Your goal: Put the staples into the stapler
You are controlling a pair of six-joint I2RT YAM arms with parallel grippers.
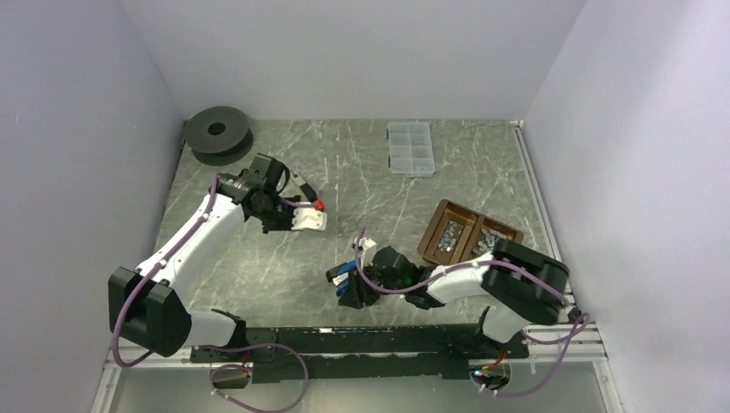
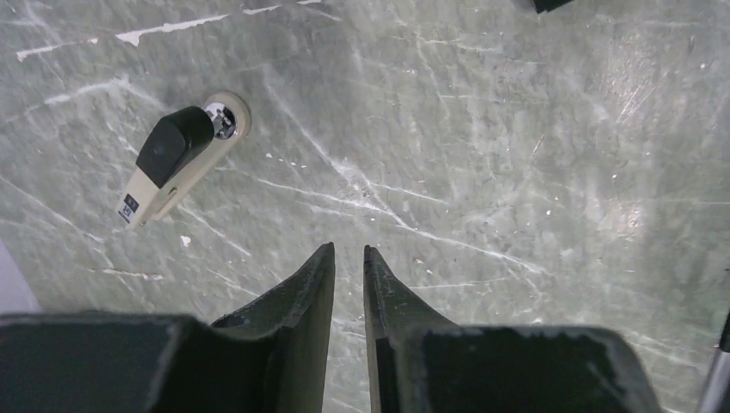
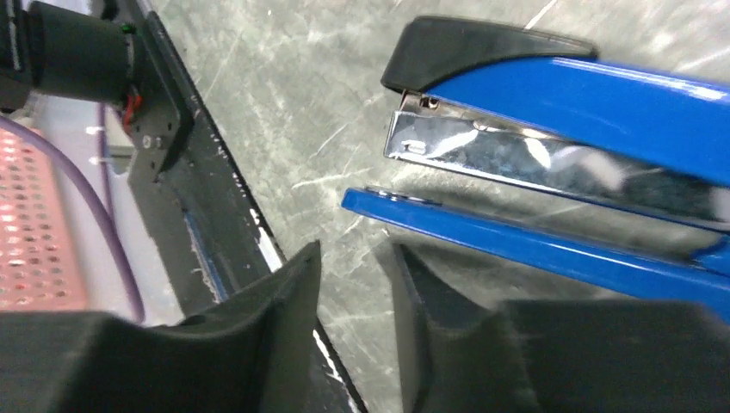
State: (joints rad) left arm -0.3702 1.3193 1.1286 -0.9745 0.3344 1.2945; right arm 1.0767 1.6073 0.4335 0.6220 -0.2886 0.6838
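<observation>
Can barely see the stapler from above: just blue slivers poking out from under the end of the right arm, close to the near edge of the table. Shows up way better on the right wrist camera, but gets cut off at the right edge there, so no look at its back end. Lies with its long axis across that picture, black-capped nose to the left, aimed toward the black rail along the table's near side. Gapes a bit at the nose, shiny metal channel lifted off the blue base.

Right gripper: parted a little, clamping nothing, one fingertip just beside the blue base. Can't tell whether touching.

Then the staples: heaped in both halves of a brown tray, off to the right of the stapler and well apart from it. Near corner of that tray hidden behind the right arm. Too small to pick out single strips.

Left gripper: pinched nearly together on nothing, hanging over bare table. Off to one side, clear of the fingers, a small beige thing with a black cap. No idea what exactly.
</observation>
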